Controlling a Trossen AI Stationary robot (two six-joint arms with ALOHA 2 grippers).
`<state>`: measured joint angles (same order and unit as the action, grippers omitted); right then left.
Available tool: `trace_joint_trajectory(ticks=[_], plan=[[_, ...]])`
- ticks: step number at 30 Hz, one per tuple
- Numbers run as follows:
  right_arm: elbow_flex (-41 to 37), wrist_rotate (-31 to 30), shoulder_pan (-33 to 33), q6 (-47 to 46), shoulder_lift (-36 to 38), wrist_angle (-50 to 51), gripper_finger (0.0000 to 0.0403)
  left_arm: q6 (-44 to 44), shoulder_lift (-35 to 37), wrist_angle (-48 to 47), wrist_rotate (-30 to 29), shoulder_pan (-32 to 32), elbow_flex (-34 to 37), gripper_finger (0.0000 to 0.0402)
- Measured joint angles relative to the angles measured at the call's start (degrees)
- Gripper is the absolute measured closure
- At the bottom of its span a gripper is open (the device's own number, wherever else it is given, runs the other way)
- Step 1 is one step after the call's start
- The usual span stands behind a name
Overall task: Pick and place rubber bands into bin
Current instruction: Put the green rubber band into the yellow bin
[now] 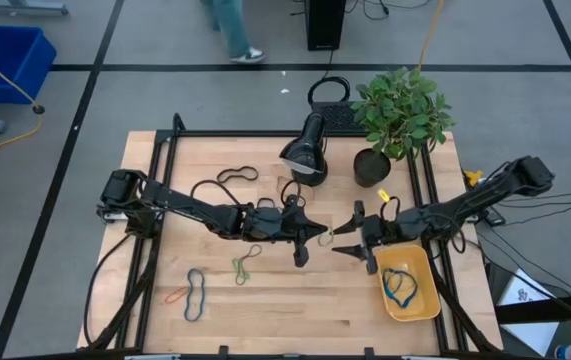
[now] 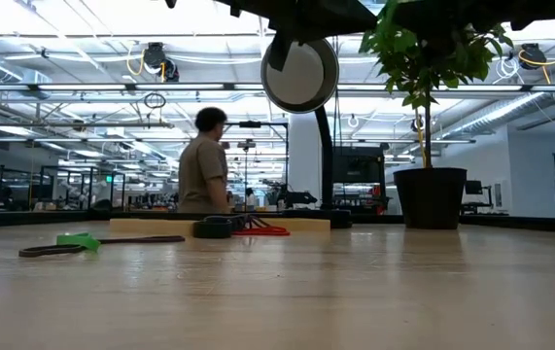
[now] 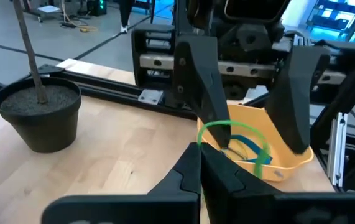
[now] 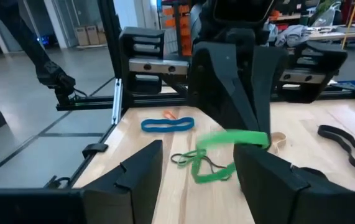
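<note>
Above the middle of the table point(image 1: 265, 300), the left gripper point(image 1: 317, 236) is pinched tight on a green rubber band point(image 3: 232, 132), holding it up off the wood face to face with the right gripper point(image 1: 347, 240), whose fingers stand wide apart with nothing between them. It looks like a hand-over just short of the bin point(image 1: 427, 300).

The risk is in the transfer. The band is thin and floppy, and only one end is pinched, so the free loop droops (in the right wrist view it even looks smeared, as if swinging). If the right fingers close on air beside the loop, or the left lets go before the right has a firm hold, the band would likely fall to the table near the bin's rim instead of inside. The two grippers are also very near each other, so a small misjudged approach could knock their fingers together.

The yellow bin sits near the right front corner of the table and holds a blue band point(image 1: 397, 288) with a thin tan one beside it. Other bands lie well apart on the left: a green and dark tangle point(image 1: 244, 266), a blue one point(image 1: 195, 295), an orange one point(image 1: 176, 295), and a black one point(image 1: 236, 176) farther back.
</note>
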<state>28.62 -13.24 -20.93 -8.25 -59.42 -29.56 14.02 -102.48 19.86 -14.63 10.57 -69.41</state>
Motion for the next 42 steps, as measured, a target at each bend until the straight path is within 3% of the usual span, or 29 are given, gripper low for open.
trace_joint_trajectory(ticks=[10,24,32,42], plan=[[0.0,0.0,0.0,-1.1,-4.2,-4.1,0.0232,0.0,0.0,0.1,0.0,0.0,0.0,0.0398],[0.0,-0.1,0.4,-0.2,-4.3,-4.4,0.0396,-0.1,0.0,-0.2,0.0,0.0,0.0,0.0384],[0.0,-0.1,0.4,-0.4,-3.3,-2.9,0.0400,0.1,0.0,-0.3,0.0,0.0,0.0,0.0341],[0.0,-0.1,0.2,-1.9,1.4,6.2,0.0402,0.0,0.3,-2.2,0.1,0.0,0.0,0.0330]])
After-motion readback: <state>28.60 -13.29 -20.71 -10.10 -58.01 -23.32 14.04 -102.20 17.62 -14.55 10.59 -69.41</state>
